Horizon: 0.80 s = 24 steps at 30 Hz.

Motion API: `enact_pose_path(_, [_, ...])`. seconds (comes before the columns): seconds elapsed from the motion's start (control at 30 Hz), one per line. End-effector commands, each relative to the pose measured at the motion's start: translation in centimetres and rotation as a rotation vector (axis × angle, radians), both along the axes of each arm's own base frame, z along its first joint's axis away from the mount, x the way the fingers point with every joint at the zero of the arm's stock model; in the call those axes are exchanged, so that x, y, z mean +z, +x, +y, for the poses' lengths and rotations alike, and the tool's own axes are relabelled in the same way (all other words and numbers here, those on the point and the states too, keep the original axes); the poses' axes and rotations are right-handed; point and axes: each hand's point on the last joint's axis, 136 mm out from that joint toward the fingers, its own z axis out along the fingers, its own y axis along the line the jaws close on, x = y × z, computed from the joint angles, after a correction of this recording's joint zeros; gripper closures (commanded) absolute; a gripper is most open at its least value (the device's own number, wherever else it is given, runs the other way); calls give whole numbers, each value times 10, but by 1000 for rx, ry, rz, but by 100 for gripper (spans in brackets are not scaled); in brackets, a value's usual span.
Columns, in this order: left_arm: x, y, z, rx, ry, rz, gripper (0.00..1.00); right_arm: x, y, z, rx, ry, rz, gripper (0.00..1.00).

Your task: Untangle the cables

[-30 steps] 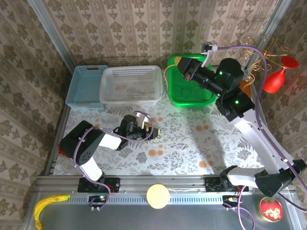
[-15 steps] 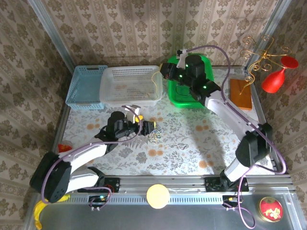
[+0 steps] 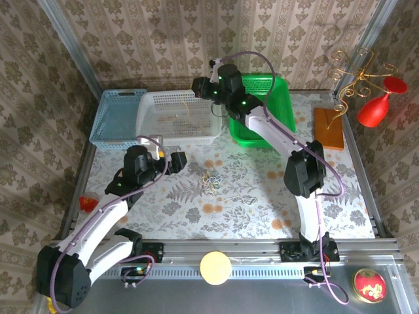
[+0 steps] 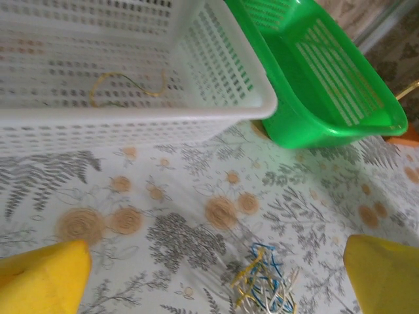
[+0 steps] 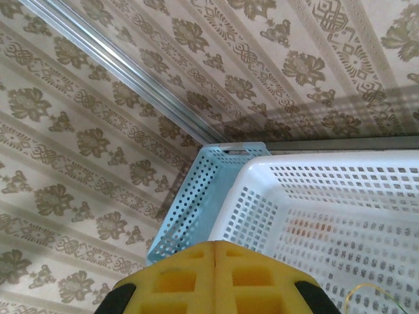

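A small clump of thin cables [image 3: 211, 182], with blue, yellow and pale strands, lies on the floral cloth, and shows low in the left wrist view [image 4: 265, 289]. My left gripper [image 3: 170, 156] [image 4: 213, 275] is open just left of the clump, its yellow pads wide apart and nothing between them. My right gripper [image 3: 198, 87] [image 5: 216, 247] is shut above the white basket [image 3: 177, 139]. A thin yellow cable [image 3: 188, 108] hangs from it into the basket and shows through the basket wall [image 4: 127, 84].
A blue basket [image 3: 118, 118] stands left of the white one and a green basket [image 3: 283, 111] to its right. A thin pale cord [image 3: 245, 198] lies on the cloth. An orange board [image 3: 327, 127], a gold wire stand [image 3: 353, 69] and a red glass [image 3: 374, 110] stand at the back right.
My right arm swung left from the green basket to over the white basket, carrying the yellow cable. My left gripper opened fully and drew back left from the clump.
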Motion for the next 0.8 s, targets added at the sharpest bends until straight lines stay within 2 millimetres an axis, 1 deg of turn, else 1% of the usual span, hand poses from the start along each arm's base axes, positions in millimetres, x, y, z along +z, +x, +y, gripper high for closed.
enact_pose_path(0.0, [18,2,9,25,-17,10,0,-20,11,14,12,-31,24,100])
enact_pose_path(0.13, [39,13,19,47,-56,-4,0,-43,21,26,31,-59,50,100])
enact_pose_path(0.17, [44,15,21,49,-65,-8,0,-49,22,29,37,-69,58,98])
enact_pose_path(0.2, [48,17,22,51,-69,-9,0,-56,24,30,40,-80,65,90])
enact_pose_path(0.27, [54,21,24,53,-71,-11,0,-63,25,31,46,-96,72,64])
enact_pose_path(0.3, [55,23,25,55,-67,-9,0,-64,25,32,50,-101,71,56])
enact_pose_path(0.33, [57,25,26,57,-68,-6,0,-62,24,31,55,-109,67,50])
enact_pose_path(0.37, [58,26,26,52,-70,-3,0,-59,22,31,63,-114,63,48])
enact_pose_path(0.43, [61,27,26,52,-72,-2,0,-50,15,29,80,-123,57,47])
enact_pose_path(0.53, [62,29,25,52,-87,-1,0,-34,-2,23,99,-129,50,46])
enact_pose_path(0.6, [59,30,22,50,-113,26,0,-28,-17,15,107,-131,58,46])
enact_pose_path(0.67, [56,29,15,15,-133,55,0,-25,-39,5,121,-127,69,45])
enact_pose_path(0.77, [46,25,6,-20,-146,101,0,-31,-72,-13,131,-132,95,46])
